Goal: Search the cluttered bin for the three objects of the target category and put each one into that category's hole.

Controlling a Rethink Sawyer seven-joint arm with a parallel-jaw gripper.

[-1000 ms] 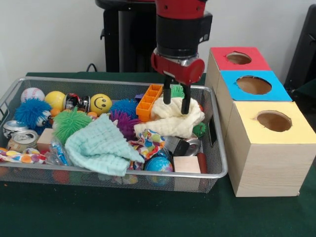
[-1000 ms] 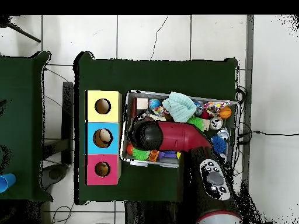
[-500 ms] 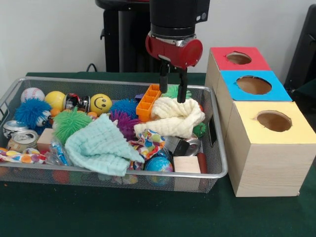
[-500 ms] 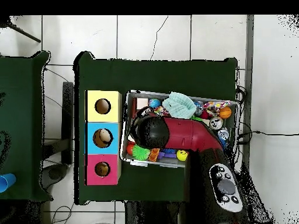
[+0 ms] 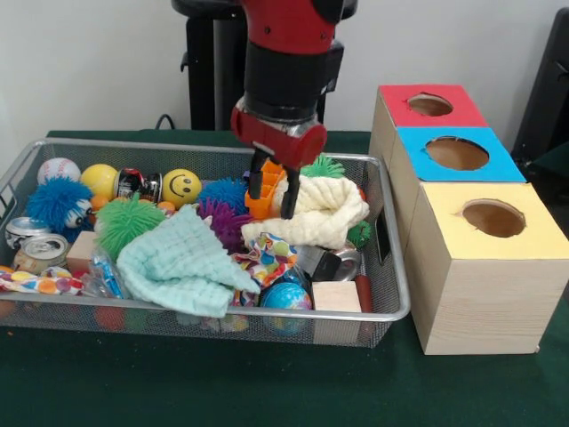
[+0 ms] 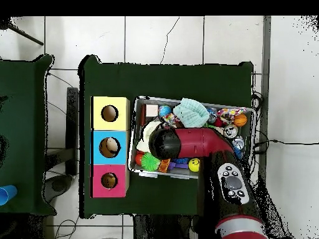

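Hanging over the right half of the wire bin (image 5: 391,307), the claw (image 5: 273,191) is open and empty, its two black fingers (image 5: 289,197) straddling the seam between the orange ridged block (image 5: 265,182) and the cream cloth (image 5: 316,213).

Risks, as judged:
- Closing here could pinch a fold of the cream cloth together with the block, dragging both.
- Fingertips could catch the spiky purple ball (image 5: 222,221) just left of the cloth.
- Which category is sought cannot be told; a wrong pick is possible. The red (image 5: 428,105), blue (image 5: 456,153) and yellow (image 5: 492,218) holes stand well right of the bin, on the table (image 5: 222,382).

Pose: the arm (image 6: 196,143) descends nearly vertical, wrist tilted slightly, fingertips pointing down into the clutter. Overhead, it hides the bin's centre.
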